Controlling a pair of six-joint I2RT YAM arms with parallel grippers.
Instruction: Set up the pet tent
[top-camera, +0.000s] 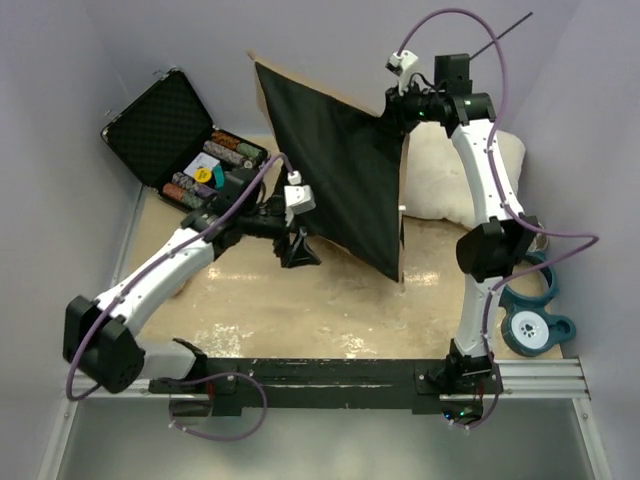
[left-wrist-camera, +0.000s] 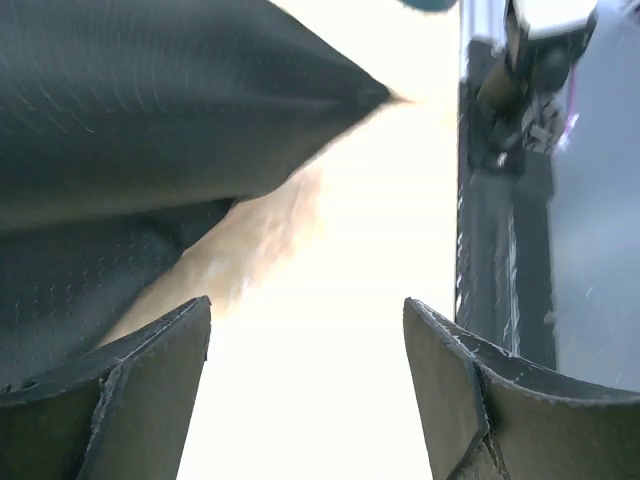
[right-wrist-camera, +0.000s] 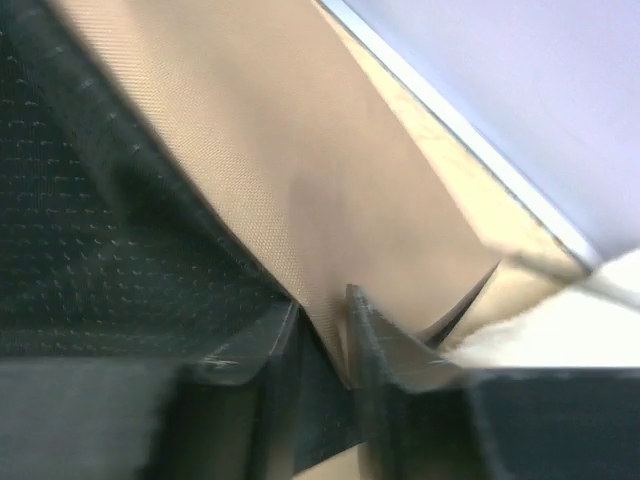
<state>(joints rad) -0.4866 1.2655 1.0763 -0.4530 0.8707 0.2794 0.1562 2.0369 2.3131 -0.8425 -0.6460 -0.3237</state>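
The pet tent (top-camera: 335, 170) is held up on edge above the table, its black underside facing the camera and a tan rim showing on its right side. One thin black pole (top-camera: 500, 38) sticks out at the top right. My right gripper (top-camera: 398, 105) is shut on the tent's upper right edge; in the right wrist view its fingers (right-wrist-camera: 375, 330) pinch the tan and black fabric (right-wrist-camera: 280, 170). My left gripper (top-camera: 298, 250) is open and empty, held well above the table next to the tent's lower left. The black fabric (left-wrist-camera: 130, 120) hangs above it.
An open black foam-lined case (top-camera: 165, 130) with poker chips stands at the back left. A white fluffy cushion (top-camera: 450, 175) lies behind the right arm. Teal pet bowls (top-camera: 535, 325) sit at the right edge. The black rail (top-camera: 330, 375) runs along the front.
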